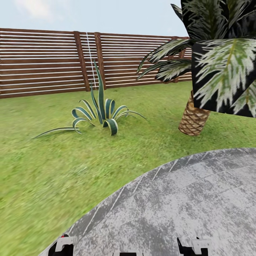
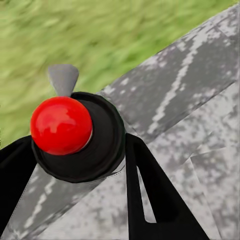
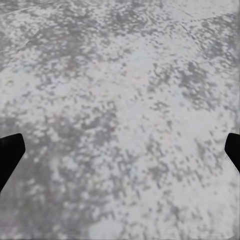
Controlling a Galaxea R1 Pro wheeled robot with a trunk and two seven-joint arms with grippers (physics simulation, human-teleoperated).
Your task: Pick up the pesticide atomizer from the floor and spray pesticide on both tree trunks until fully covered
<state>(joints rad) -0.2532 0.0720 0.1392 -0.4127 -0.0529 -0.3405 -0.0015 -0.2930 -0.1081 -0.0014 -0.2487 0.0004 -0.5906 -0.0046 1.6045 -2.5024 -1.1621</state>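
Between the left claw's (image 2: 75,165) fingers sits the pesticide atomizer (image 2: 77,137), clamped, above the grey paving (image 1: 185,206). Right claw (image 3: 120,150) hangs spread, empty. Pickup looks done; next, finding the trees beyond the palm (image 1: 193,121).

The palm's (image 1: 193,121) crown ran off the head view's top and right edges. Both hands, left (image 1: 61,246) and right (image 1: 193,247), were cropped below. The atomizer's (image 2: 75,135) body hid behind its red cap.
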